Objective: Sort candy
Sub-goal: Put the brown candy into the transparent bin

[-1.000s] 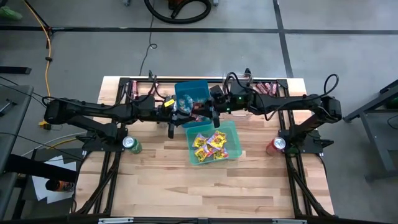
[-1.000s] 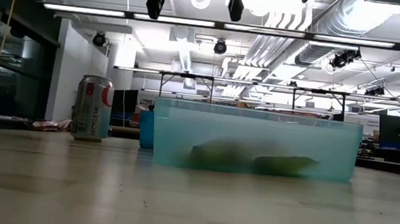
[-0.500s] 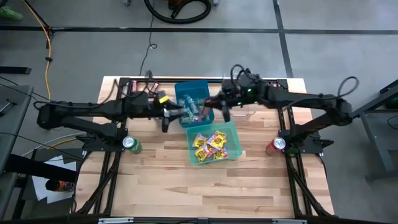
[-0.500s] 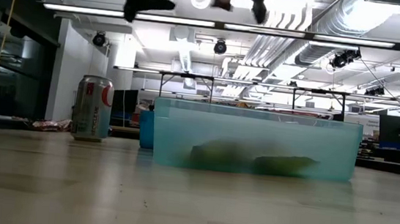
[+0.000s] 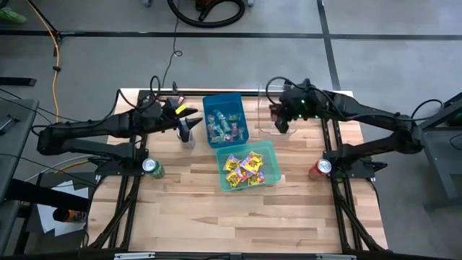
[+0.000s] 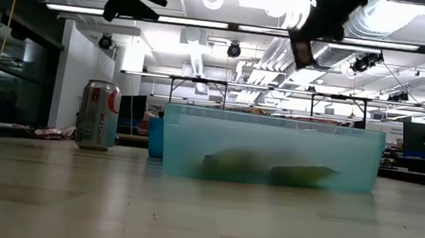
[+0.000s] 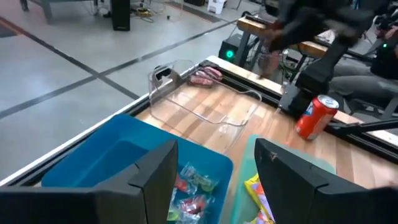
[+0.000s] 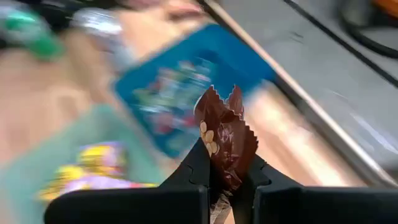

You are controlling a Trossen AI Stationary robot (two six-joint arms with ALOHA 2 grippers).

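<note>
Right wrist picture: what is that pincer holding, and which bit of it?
The right pincer is shut on a dark brown crinkly candy wrapper, pinching its lower end, while the jagged upper edge sticks up free. The left pincer is open and holds nothing.

Clearly a robotics lab or industrial workshop. Bare grey concrete floor (image 5: 86,65) crossed by dark taped lines, with a yellow cable (image 5: 55,43) trailing over it. Pale butcher-block wooden table (image 5: 238,209) bolted to a black metal frame (image 5: 123,209) carrying two dark jointed robot arms. Overhead, long fluorescent strip lights (image 6: 167,18) and exposed silver ventilation ducts (image 6: 395,11). Further black-framed workbenches (image 6: 200,86) behind, with monitors and equipment in an open hall.
</note>
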